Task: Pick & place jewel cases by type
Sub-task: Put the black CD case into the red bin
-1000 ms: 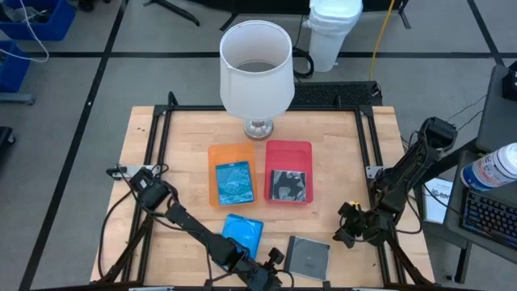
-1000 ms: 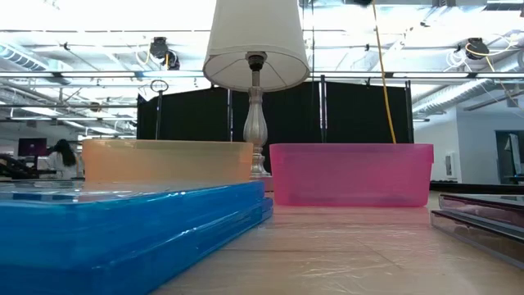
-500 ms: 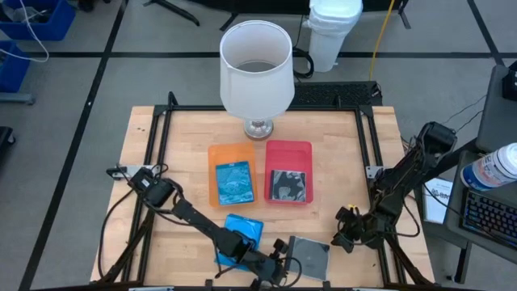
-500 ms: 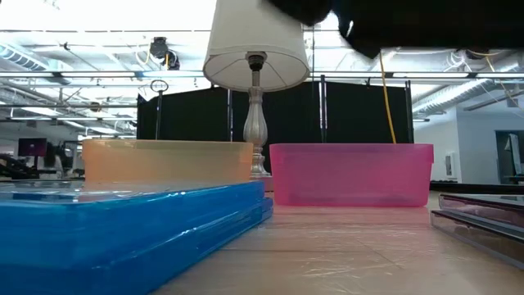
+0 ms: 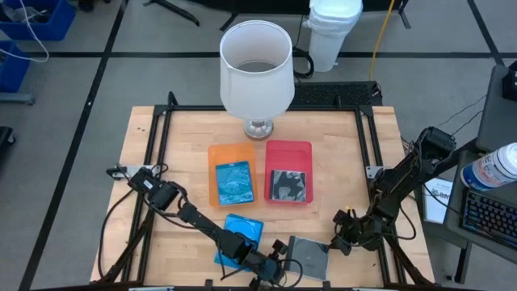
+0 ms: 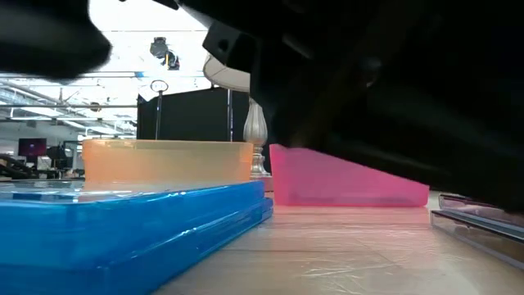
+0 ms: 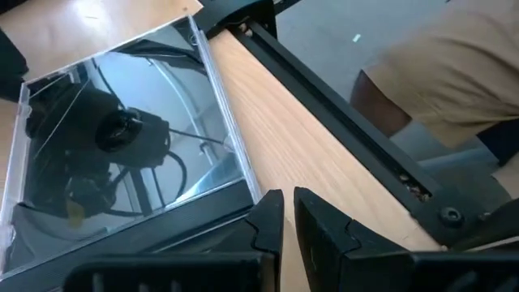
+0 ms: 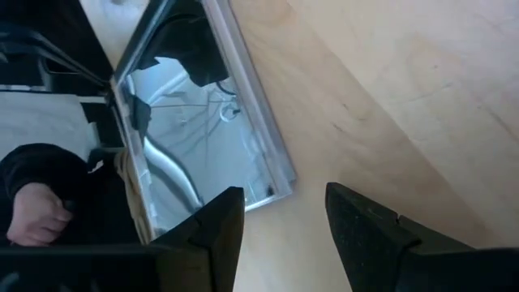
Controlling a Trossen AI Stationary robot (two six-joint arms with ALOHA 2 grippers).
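1. Grey clear jewel case (image 5: pixel 308 255) lies flat near the worktop's (image 5: pixel 186 133) front edge.
2. Left tool (image 5: pixel 279 260), fingers nearly pressed together, sits just beside it, empty.
3. Right tool (image 5: pixel 342 242), spread, hovers opposite.

Four jewel cases show in the high view: two blue ones, one (image 5: pixel 234 184) in the orange tray (image 5: pixel 215 155) and one (image 5: pixel 245 232) loose on the tabletop (image 5: pixel 331 137), and two dark grey or clear ones, one (image 5: pixel 287 185) in the red tray (image 5: pixel 288 149) and one (image 5: pixel 310 255) loose near the front edge. That makes two trays, one orange and one red, plus a single white-shaded lamp (image 5: pixel 256 68) at the back. Two dark arms reach over the tabletop, one from each side.
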